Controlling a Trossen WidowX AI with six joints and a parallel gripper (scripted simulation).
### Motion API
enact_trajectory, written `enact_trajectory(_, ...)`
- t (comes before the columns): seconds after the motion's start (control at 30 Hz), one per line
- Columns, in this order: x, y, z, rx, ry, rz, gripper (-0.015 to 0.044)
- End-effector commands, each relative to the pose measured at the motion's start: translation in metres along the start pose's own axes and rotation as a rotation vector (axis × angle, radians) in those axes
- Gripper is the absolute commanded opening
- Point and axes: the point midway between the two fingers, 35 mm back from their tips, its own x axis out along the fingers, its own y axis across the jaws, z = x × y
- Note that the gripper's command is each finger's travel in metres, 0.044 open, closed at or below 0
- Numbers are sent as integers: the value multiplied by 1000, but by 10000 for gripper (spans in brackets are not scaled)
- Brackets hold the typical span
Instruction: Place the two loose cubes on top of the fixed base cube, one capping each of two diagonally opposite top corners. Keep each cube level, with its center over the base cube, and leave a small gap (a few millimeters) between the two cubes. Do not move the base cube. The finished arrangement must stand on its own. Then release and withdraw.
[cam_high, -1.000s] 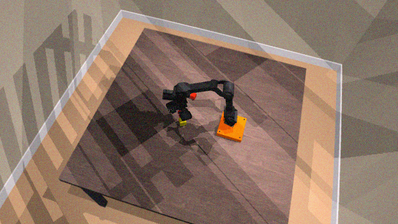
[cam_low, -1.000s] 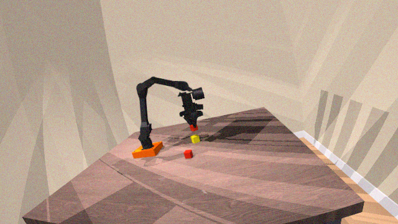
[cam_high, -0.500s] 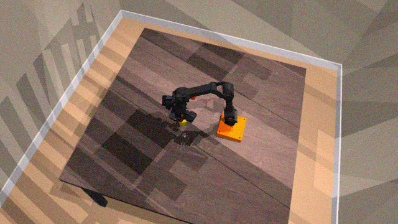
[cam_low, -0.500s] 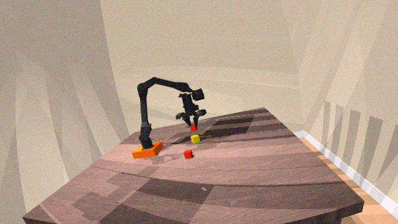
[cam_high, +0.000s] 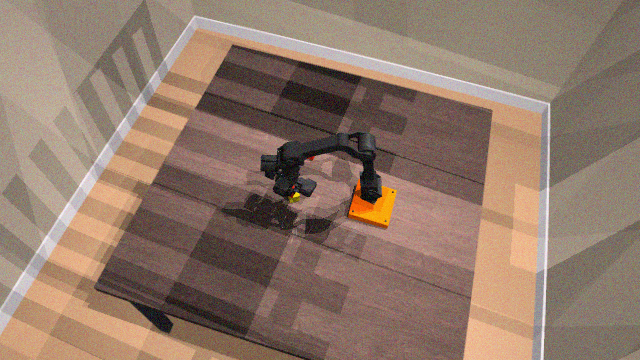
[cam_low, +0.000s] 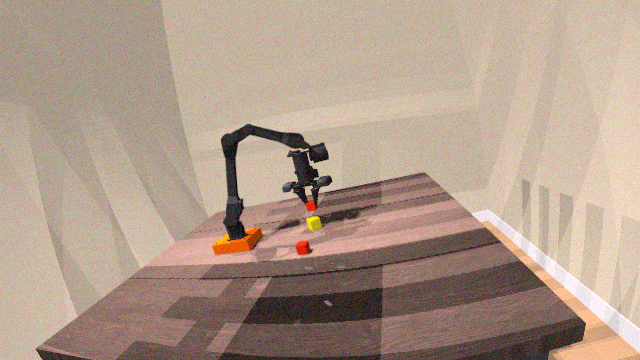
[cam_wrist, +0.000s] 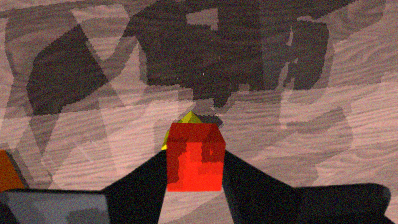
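The yellow base cube (cam_high: 294, 198) (cam_low: 314, 223) sits on the table; in the wrist view only a top part of the yellow cube (cam_wrist: 190, 118) shows behind the held cube. My gripper (cam_low: 311, 203) (cam_wrist: 194, 155) is shut on a red cube (cam_low: 311, 206) (cam_wrist: 194, 167), which looks roughly level. It hangs above the yellow cube, with a gap between them in the exterior view. The other red cube (cam_low: 303, 247) (cam_high: 311, 157) lies on the table, apart from the yellow one, and is partly hidden by the arm in the top view.
The arm's orange base plate (cam_high: 386, 212) (cam_low: 235, 246) stands on the table (cam_high: 400, 280) (cam_low: 425, 285), to one side of the cubes. Its edge also shows at the left of the wrist view. Shadows of the arm fall around the yellow cube.
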Motion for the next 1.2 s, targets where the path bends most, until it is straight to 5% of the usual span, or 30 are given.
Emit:
enact_trajectory(0.0, 5, 0, 0, -6, -3, 3, 105)
enact_trajectory(1.1, 27, 0, -1, -7, -3, 3, 105)
enact_trajectory(1.17, 27, 0, -1, -7, -3, 3, 157)
